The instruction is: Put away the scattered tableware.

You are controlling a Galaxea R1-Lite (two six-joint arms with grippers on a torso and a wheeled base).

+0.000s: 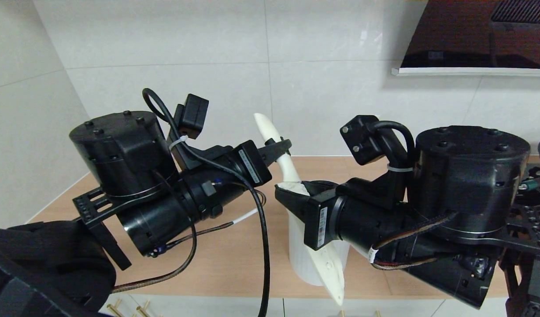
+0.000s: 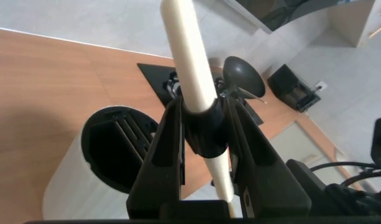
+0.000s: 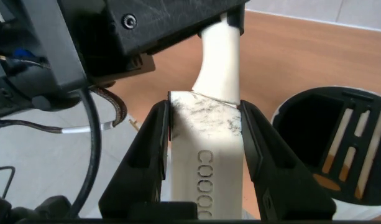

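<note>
While the left gripper (image 1: 279,149) pinches its handle and the right gripper (image 1: 296,191) clamps its blade, a white knife (image 1: 288,167) hangs tilted beside the utensil holder (image 1: 296,264)
Wrist views look down into the holder's black divided inside; the head view meets its white wall on the wooden counter (image 1: 226,259)
</note>
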